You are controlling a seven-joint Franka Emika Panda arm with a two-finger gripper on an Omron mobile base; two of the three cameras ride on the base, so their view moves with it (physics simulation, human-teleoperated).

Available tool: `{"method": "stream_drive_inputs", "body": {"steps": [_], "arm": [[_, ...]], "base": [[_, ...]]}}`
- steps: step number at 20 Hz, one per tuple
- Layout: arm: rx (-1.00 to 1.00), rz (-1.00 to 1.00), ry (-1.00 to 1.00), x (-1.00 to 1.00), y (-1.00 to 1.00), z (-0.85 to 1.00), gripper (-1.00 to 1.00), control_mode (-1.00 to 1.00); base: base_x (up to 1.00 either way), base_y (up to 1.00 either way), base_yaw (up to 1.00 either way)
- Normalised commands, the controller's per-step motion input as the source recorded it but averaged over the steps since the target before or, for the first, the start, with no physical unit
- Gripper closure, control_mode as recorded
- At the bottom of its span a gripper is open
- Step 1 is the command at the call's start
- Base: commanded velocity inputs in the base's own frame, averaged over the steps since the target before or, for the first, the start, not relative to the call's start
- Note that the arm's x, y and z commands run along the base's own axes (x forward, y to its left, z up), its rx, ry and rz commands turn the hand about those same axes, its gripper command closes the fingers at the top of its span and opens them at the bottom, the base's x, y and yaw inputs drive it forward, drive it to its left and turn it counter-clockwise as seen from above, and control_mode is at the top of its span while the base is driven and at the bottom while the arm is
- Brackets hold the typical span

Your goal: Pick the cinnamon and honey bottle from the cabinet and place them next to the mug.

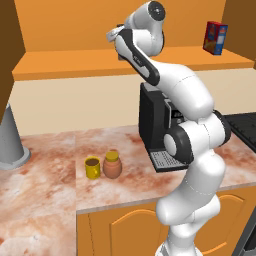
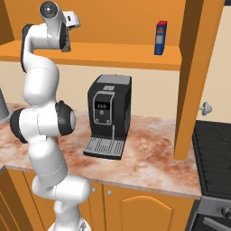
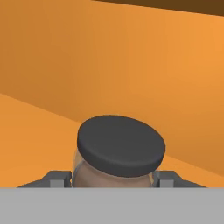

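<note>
The cinnamon (image 3: 121,151) stands upright on the shelf of the cabinet (image 1: 75,65), a slim grey-brown shaker under a flat dark cap, and from my hand camera that cap sits right between my two fingertips (image 3: 57,178), one on each side of the body just below it. My pincer (image 3: 111,180) looks closed in around the shaker, though I cannot tell whether the pads are truly pressing on it or only flanking it. I have reached high into the cabinet, above the black coffee machine (image 1: 155,127), because the shaker stands toward the back of the shelf. Well below the cabinet, on the bench (image 1: 55,185), the honey bottle (image 1: 112,165) already sits just beside the yellow mug (image 1: 92,167), a squat terracotta jar with an orange-yellow lid, so I judge the cinnamon is the half left to bring down. A red and blue box (image 1: 215,37) stands farther along the cabinet shelf, well apart from my reach.
</note>
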Motion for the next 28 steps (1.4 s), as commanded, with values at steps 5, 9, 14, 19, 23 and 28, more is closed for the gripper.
{"method": "stream_drive_inputs", "body": {"steps": [5,9,14,19,23,28], "arm": [[0.0,0.0,0.0,0.0,0.0,0.0,1.0,-1.0],[0.0,0.0,0.0,0.0,0.0,0.21,1.0,-1.0],[0.0,0.0,-0.06,-0.27,0.0,0.68,1.0,-1.0],[0.0,0.0,-0.14,-0.73,0.0,0.09,1.0,-1.0],[0.0,0.0,-0.07,-0.38,0.0,0.27,1.0,-1.0],[0.0,0.0,-0.01,-0.27,0.03,0.19,1.0,-1.0]], "base": [[0.0,0.0,0.0],[0.0,0.0,0.0],[0.0,0.0,0.0],[0.0,0.0,0.0],[0.0,0.0,0.0],[0.0,0.0,0.0]]}}
